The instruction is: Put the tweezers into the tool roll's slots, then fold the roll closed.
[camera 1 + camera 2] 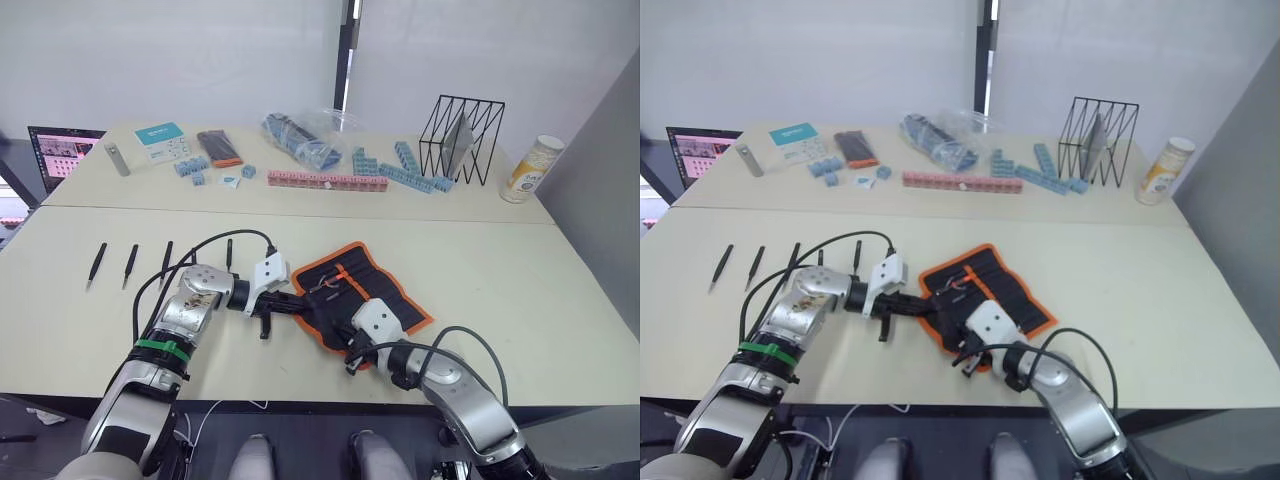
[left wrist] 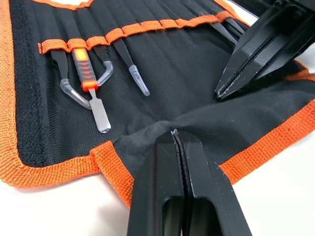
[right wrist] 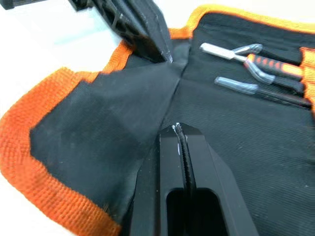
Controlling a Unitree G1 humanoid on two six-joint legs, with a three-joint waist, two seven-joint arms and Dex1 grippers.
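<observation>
The tool roll [image 1: 372,283] lies open on the near table, black with orange edging. Under its orange strip [image 2: 123,32] an orange-handled tool [image 2: 84,73] and clear-capped tools sit in slots [image 2: 162,54]. Several black tweezers [image 1: 96,265] lie in a row on the table left of the roll, apart from both grippers. My left gripper [image 2: 174,133] is shut at the roll's near-left edge, pinching the raised black fabric flap. My right gripper [image 3: 175,128] is shut on the same flap from the near side. A crease runs between the two tips.
The far table holds a pink block row [image 1: 326,181], blue blocks [image 1: 400,170], a black wire basket [image 1: 462,140], a bottle [image 1: 530,168], a flat black-and-orange box [image 1: 218,147] and a laptop [image 1: 62,150]. Black cables loop beside my left arm [image 1: 215,245].
</observation>
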